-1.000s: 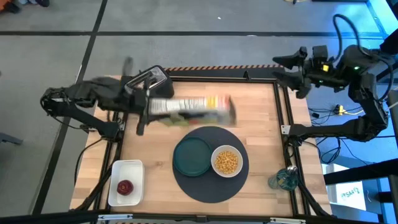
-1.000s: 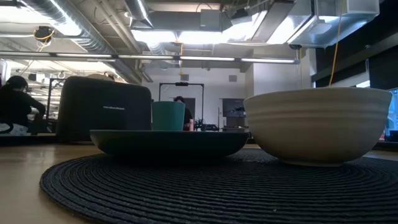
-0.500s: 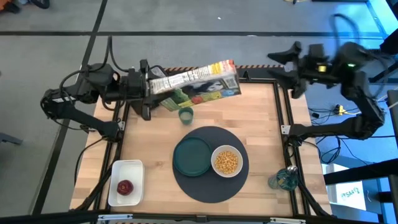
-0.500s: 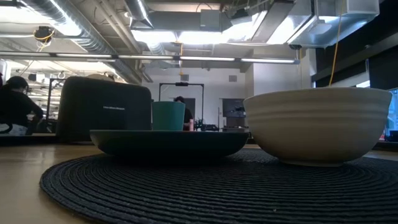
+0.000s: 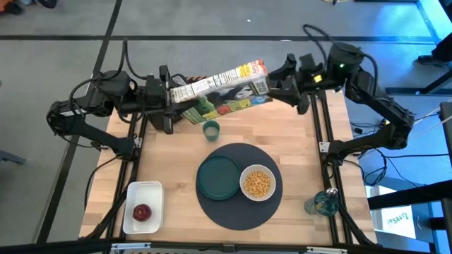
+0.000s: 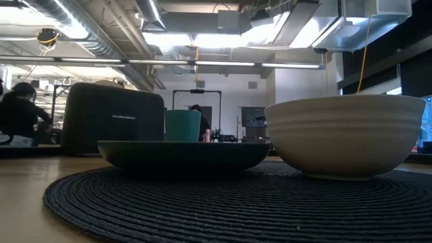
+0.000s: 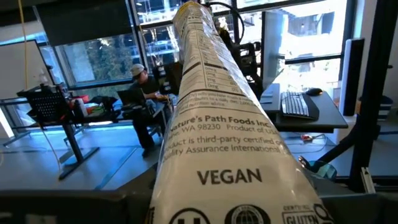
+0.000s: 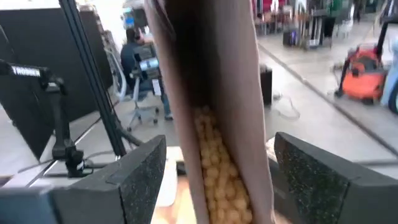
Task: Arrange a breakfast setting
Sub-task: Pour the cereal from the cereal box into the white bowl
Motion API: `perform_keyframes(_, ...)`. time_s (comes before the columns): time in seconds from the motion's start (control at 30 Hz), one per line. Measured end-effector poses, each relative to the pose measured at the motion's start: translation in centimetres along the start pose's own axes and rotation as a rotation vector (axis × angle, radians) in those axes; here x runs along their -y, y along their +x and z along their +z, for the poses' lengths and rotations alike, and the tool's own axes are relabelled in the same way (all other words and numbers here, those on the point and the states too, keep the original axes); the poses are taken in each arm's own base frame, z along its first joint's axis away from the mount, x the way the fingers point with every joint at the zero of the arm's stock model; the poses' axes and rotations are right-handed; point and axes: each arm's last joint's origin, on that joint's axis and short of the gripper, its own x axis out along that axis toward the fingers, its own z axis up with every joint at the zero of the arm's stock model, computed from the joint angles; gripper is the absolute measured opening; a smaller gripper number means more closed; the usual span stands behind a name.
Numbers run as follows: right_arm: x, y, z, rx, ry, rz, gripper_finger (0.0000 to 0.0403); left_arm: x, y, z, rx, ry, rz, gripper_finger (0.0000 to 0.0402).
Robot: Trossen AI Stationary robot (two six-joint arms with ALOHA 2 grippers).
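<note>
My left gripper (image 5: 168, 99) is shut on a cereal box (image 5: 219, 88), held above the table's far edge with its length running toward the table's right. My right gripper (image 5: 279, 83) is open, its fingers standing on either side of the box's open end (image 8: 211, 74), where yellow cereal (image 8: 214, 162) shows inside. On the dark round mat (image 5: 239, 204) sit the teal plate (image 5: 217, 176) and the white bowl (image 5: 256, 183) of yellow cereal. The small green cup (image 5: 210, 130) stands on the wood behind the mat. The spoon and bagel are out of view. My left gripper holds the cereal box by its closed end (image 5: 176, 95), coming level from the table's left, along the box. The box (image 7: 217, 124) hides the fingers in the wrist view. The box is lifted clear and lies nearly level, open end toward the right arm.
A white tray (image 5: 131, 197) with a red fruit (image 5: 143, 212) sits at the near left corner. A bluish glass object (image 5: 321, 203) stands at the table's right edge. A black toaster (image 6: 111, 118) shows behind the plate in the low view. People sit in the room beyond.
My left gripper has raised the cereal box a little and moved it slightly toward the far edge, and then held it there. My right gripper has gone toward the table's left, up to the box's open end.
</note>
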Motion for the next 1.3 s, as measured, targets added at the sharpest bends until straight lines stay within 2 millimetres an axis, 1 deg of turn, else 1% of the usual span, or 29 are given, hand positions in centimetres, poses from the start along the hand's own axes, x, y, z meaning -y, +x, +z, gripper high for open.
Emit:
perform_keyframes(0.1, 0.0, 0.2, 0.3, 0.03, -0.023, 0.011, 0.0289, 0.0, 0.0, 0.0, -0.002, 0.0, 0.004, 0.0154)
perform_keyframes(0.27, 0.8, 1.3, -0.1, 0.016, -0.028, 0.004, 0.0289, 0.0, 0.0, 0.0, -0.003, 0.001, 0.011, 0.0154)
perform_keyframes(0.4, 0.8, 1.3, -0.1, 0.015, -0.045, 0.005, 0.0288, -0.1, 0.0, 0.0, -0.003, 0.002, 0.018, 0.0154)
perform_keyframes(0.5, 1.0, 1.7, -0.3, 0.007, -0.042, 0.011, 0.0273, 0.0, 0.0, 0.0, -0.003, 0.002, 0.017, 0.0154)
perform_keyframes(0.6, 1.3, 2.2, -0.6, -0.002, -0.036, 0.006, 0.0239, 0.0, 0.3, 0.0, 0.005, 0.0, 0.018, 0.0154)
perform_keyframes(0.73, 1.4, 2.3, -0.6, -0.003, -0.035, 0.01, 0.0176, 0.2, 1.2, -0.3, -0.004, 0.002, 0.017, 0.0153)
perform_keyframes(0.83, 1.5, 2.4, -0.8, -0.019, -0.014, 0.01, 0.0112, 0.4, 1.9, -0.7, -0.021, 0.005, 0.015, 0.0153)
perform_keyframes(0.93, 1.3, 2.2, -1.0, -0.058, 0.018, 0.025, 0.0029, 0.7, 2.8, -1.1, -0.037, 0.003, 0.014, 0.0153)
perform_keyframes(0.97, 1.2, 2.1, -1.0, -0.081, 0.028, 0.025, 0.0015, 0.8, 3.2, -1.4, -0.048, -0.008, 0.021, 0.0153)
perform_keyframes(1.13, 0.7, 1.2, -0.9, -0.247, 0.1, -0.009, 0.0003, 0.8, 5.7, -3.0, -0.122, -0.053, 0.059, 0.0154)
perform_keyframes(1.3, 0.5, 0.3, -0.6, -0.427, 0.182, -0.097, 0.0001, 1.0, 8.6, -5.6, -0.242, -0.101, 0.075, 0.0171)
